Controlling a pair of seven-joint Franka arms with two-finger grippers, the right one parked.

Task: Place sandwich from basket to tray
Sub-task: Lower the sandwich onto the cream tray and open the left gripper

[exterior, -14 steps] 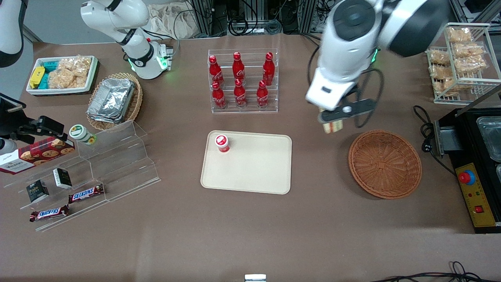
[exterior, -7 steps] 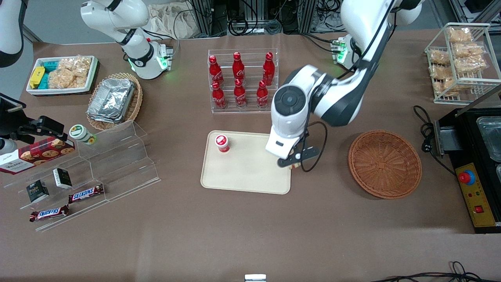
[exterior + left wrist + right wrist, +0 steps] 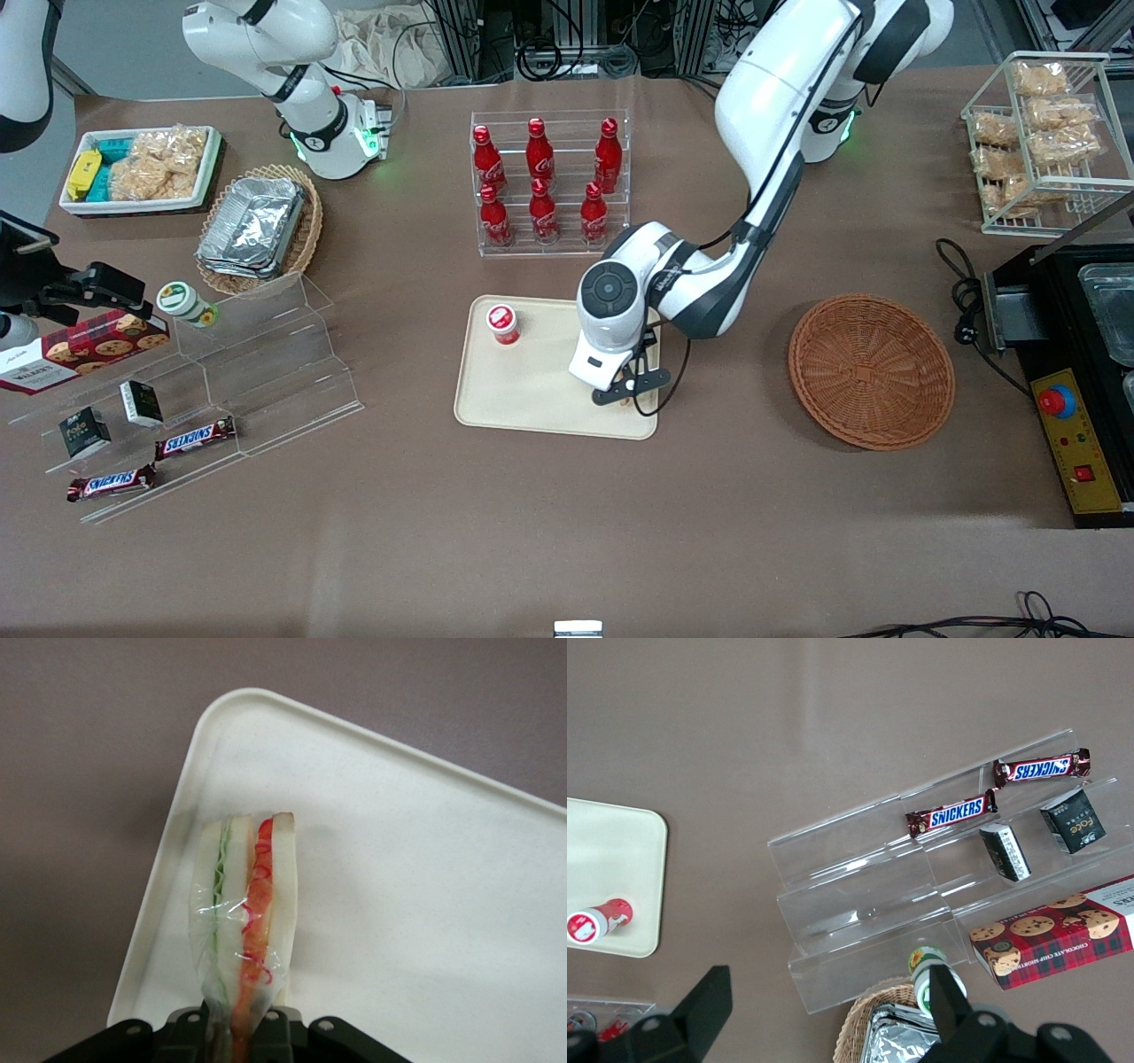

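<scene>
The sandwich (image 3: 248, 912), a pale wedge in clear film with green and red filling along its edge, is held in my gripper (image 3: 239, 1028), which is shut on its narrow end. It hangs just above the cream tray (image 3: 399, 859), close to a rounded corner. In the front view my gripper (image 3: 627, 397) is low over the tray (image 3: 532, 390), at the corner nearest the camera on the basket's side. The arm hides most of the sandwich there. The reddish-brown wicker basket (image 3: 871, 370) stands empty toward the working arm's end of the table.
A small red-capped bottle (image 3: 502, 323) stands on the tray, farther from the camera than my gripper. An acrylic rack of red cola bottles (image 3: 549, 182) stands farther back. A clear stepped shelf (image 3: 257, 354) lies toward the parked arm's end, a black appliance (image 3: 1076, 354) beside the basket.
My gripper carried the sandwick from high up near the basket across to the tray and came down low over its near corner. It has stayed shut on the sandwich.
</scene>
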